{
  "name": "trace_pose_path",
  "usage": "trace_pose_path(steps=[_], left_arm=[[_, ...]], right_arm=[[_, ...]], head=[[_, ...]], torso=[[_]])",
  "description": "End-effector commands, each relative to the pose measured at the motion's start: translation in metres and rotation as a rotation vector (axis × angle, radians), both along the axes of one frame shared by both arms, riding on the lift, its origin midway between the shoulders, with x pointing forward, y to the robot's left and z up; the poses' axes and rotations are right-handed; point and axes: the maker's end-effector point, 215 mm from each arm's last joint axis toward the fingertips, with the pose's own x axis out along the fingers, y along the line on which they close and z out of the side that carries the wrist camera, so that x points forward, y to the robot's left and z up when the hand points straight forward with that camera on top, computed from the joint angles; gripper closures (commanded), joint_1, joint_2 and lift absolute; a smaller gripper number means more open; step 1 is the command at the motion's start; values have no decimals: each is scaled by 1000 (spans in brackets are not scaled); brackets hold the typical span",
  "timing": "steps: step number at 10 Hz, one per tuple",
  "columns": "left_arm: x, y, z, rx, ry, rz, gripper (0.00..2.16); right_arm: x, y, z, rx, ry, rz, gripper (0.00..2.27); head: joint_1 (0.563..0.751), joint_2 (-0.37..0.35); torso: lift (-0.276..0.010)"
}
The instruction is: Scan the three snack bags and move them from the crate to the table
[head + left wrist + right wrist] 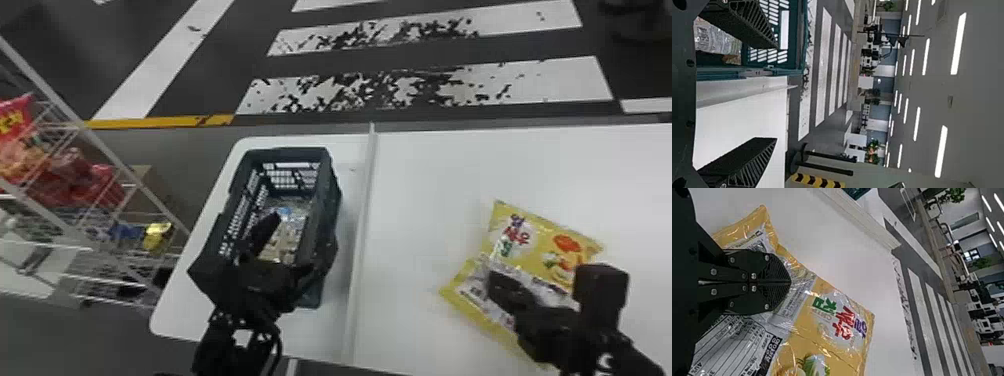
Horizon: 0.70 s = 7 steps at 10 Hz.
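One yellow snack bag (565, 240) is pinched in the closed jaws of the right gripper (494, 281), over the white worktop (425, 165); whether the bag is touching it cannot be told. The left gripper (295, 242) can be seen above the near end of the dark crate (330, 200), and its jaws are spread wide apart. Shiny packs (287, 235) are kept inside the crate. On the left, red bags (70, 172) are held by a wire rack (107, 150).
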Motion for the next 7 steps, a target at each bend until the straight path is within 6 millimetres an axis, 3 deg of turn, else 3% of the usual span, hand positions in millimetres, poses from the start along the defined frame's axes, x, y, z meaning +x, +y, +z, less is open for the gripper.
trace_pose_path(steps=[1, 4, 7], left_arm=[[1, -4, -1, -5, -1, -5, 29], [2, -11, -1, -12, -2, -17, 29], [3, -17, 1, -18, -9, -25, 29]], right_arm=[[-18, -22, -8, -11, 59, 22, 2246], [-31, -60, -12, -45, 111, 44, 2246], [-37, -74, -4, -44, 156, 60, 2246]], head=[[695, 251], [695, 196], [695, 145]], torso=[[-62], [-62], [-62]])
